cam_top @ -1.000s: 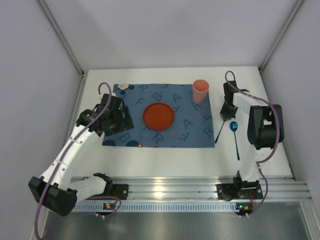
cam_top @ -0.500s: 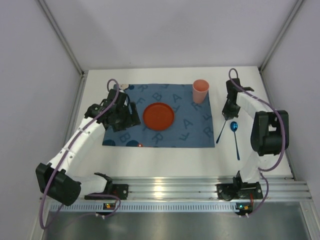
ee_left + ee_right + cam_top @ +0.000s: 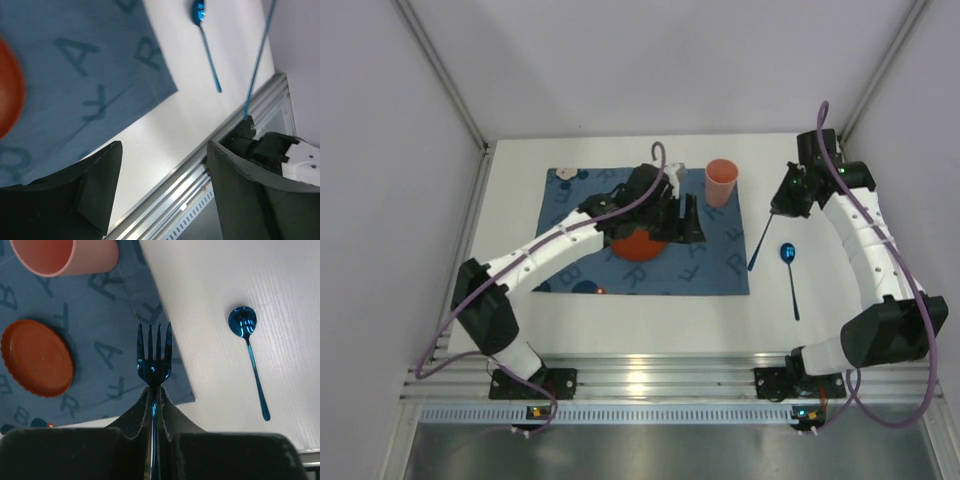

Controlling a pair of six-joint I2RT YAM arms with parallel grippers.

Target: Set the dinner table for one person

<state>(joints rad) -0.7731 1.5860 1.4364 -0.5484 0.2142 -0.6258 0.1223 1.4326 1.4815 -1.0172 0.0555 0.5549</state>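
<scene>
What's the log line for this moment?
left gripper: open, over mat | right gripper: shut on fork | spoon: on dinner table

Plate (image 3: 37, 357) and cup (image 3: 720, 181) on mat (image 3: 716, 266)

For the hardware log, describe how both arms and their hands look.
The left arm and right arm are built alike: white tubular links joined by bulky black joint housings, each trailed by a loose purple cable. The left hand and right hand each have two matte black, wedge-shaped fingers.
</scene>
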